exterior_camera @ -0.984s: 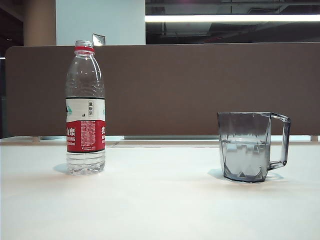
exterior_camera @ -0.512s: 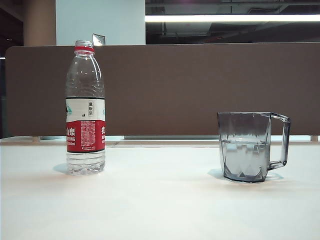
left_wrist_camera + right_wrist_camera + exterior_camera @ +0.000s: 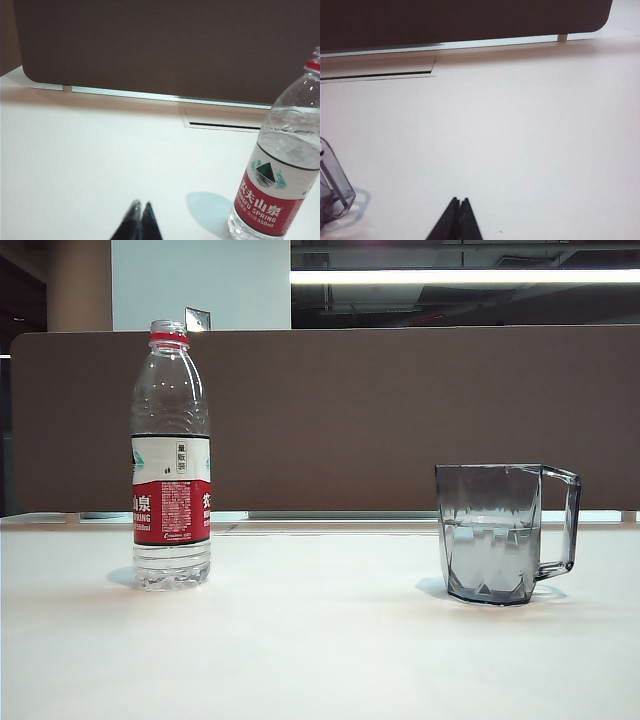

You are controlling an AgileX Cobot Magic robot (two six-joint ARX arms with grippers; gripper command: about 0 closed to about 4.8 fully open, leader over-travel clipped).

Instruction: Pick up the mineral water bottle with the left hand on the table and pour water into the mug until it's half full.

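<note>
The mineral water bottle (image 3: pixel 171 455) stands upright and uncapped on the left of the white table (image 3: pixel 320 640), with a red neck ring and a white-and-red label. The smoky-grey faceted mug (image 3: pixel 495 532) stands on the right, handle to the right, holding water to about half its height. Neither arm shows in the exterior view. In the left wrist view my left gripper (image 3: pixel 141 204) is shut with nothing in it, above bare table, apart from the bottle (image 3: pixel 280 175). In the right wrist view my right gripper (image 3: pixel 459 200) is shut and empty, with the mug's handle (image 3: pixel 335 192) off to one side.
A brown partition panel (image 3: pixel 400 420) backs the table along its far edge. A narrow cable slot (image 3: pixel 225 123) lies in the tabletop near the panel, seen again as a slot (image 3: pixel 377 75) in the right wrist view.
</note>
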